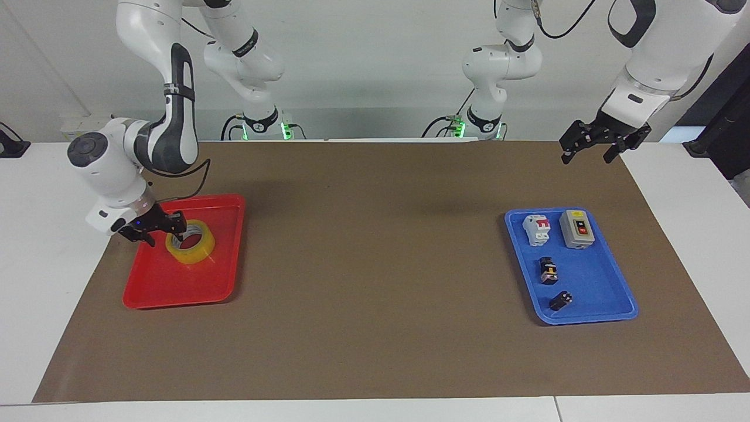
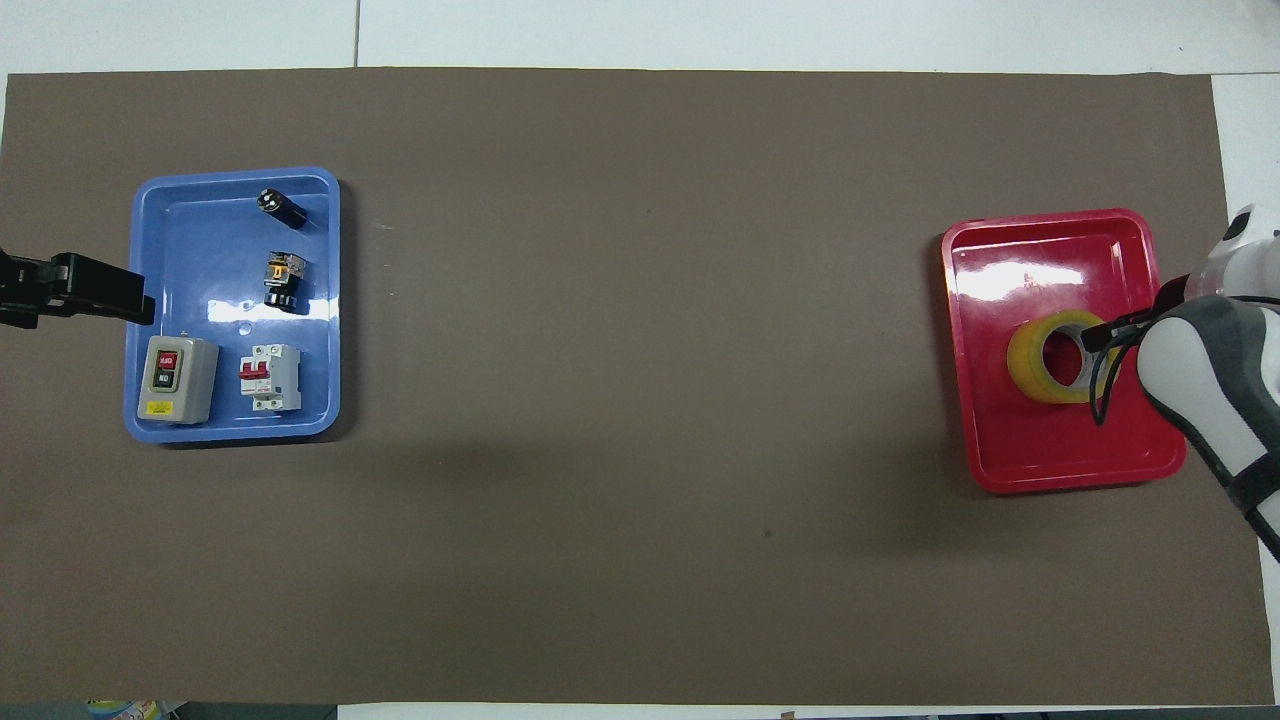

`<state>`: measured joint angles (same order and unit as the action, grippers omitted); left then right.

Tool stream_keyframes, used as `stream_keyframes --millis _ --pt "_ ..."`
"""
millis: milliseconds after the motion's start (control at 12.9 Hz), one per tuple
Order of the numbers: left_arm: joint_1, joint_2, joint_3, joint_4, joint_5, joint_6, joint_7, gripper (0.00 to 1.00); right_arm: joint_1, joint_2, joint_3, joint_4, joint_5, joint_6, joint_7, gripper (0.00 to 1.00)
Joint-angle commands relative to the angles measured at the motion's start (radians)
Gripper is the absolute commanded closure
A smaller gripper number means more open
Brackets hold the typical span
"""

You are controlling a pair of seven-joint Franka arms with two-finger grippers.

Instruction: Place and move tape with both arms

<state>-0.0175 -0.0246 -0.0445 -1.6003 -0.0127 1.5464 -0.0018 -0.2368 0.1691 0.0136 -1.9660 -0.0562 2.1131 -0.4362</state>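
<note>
In the red tray (image 1: 176,290) at the right arm's end of the table, your tape (image 1: 190,241) lies flat, its hole facing up, a translucent yellow ring with a white core, smooth and glossy on a shiny plastic floor. It sits in about the middle of the tray. The right gripper (image 1: 153,228) is just beside it, at the ring's edge toward the table's end, with its fingers parted; one fingertip seems to reach over the rim toward the hole, though from the overhead view the arm covers most of that, so you cannot be sure whether it touches. Nothing is gripped there. The roll has no long axis to line up with: any pinch has to go across the wall of the ring, one finger inside the core and one outside. The right arm is by far the nearer. The left gripper (image 1: 593,140) waits wide open in the air over the brown mat (image 1: 375,264), above the corner near the blue tray (image 1: 592,316), which carries small hard electrical parts and lies well apart from the tape.
</note>
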Motion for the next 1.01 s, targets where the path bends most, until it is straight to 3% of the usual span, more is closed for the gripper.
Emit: stream_keyframes --millis 0,311,544,699,854,932 --pt "0.002 -0.020 0.002 -0.007 0.019 -0.017 0.006 0.00 -0.006 -0.003 0.043 0.204 0.035 -0.244 0.039 0.00" --pt "0.002 -0.018 0.002 -0.007 0.017 -0.017 0.006 0.00 -0.006 -0.051 0.080 0.451 0.036 -0.558 0.134 0.00" --pt "0.002 -0.020 0.002 -0.007 0.017 -0.017 0.006 0.00 -0.006 -0.056 0.082 0.587 0.035 -0.697 0.134 0.00" --pt "0.002 -0.020 0.002 -0.007 0.017 -0.017 0.006 0.00 0.037 -0.089 0.088 0.544 0.000 -0.722 0.146 0.00" --pt "0.002 -0.020 0.002 -0.007 0.017 -0.017 0.006 0.00 0.037 -0.170 0.088 0.404 0.004 -0.728 0.149 0.00" --pt "0.002 -0.020 0.002 -0.007 0.017 -0.017 0.006 0.00 0.040 -0.186 0.086 0.392 0.004 -0.728 0.151 0.00"
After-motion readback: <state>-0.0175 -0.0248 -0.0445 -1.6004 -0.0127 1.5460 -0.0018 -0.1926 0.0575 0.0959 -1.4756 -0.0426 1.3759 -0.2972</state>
